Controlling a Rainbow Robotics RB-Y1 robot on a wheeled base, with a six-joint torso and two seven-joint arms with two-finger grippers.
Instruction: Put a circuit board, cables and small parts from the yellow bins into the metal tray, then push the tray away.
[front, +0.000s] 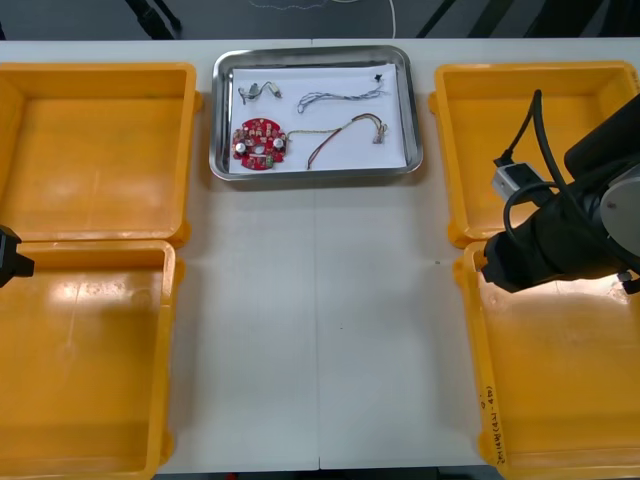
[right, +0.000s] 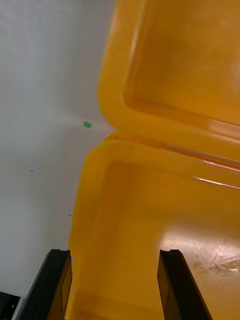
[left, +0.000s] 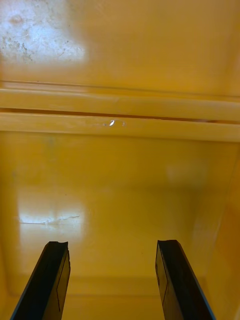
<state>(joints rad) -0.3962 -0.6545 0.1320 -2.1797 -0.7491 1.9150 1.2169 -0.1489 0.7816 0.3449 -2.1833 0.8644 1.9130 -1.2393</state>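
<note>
The metal tray (front: 222, 120) sits at the table's far middle, white inside. In it lie a round red circuit board (front: 259, 141), a small metal part (front: 253, 92), a twisted blue and white cable (front: 340, 97), a red and yellow cable (front: 342, 133) and a small black piece (front: 378, 76). My right gripper (right: 114, 285) is open above the left rim of the near right yellow bin (front: 570, 390), nothing between its fingers (right: 175, 285). My left gripper (left: 111, 282) is open over the near left yellow bin (front: 80, 360), holding nothing; its arm (front: 12, 256) shows at the left edge.
The far left bin (front: 100, 150) and far right bin (front: 520, 140) hold nothing that I can see. Bare table (front: 320, 320) runs between the bin pairs from the tray to the near edge. A tiny green mark (right: 87, 124) lies on the table beside the right bins.
</note>
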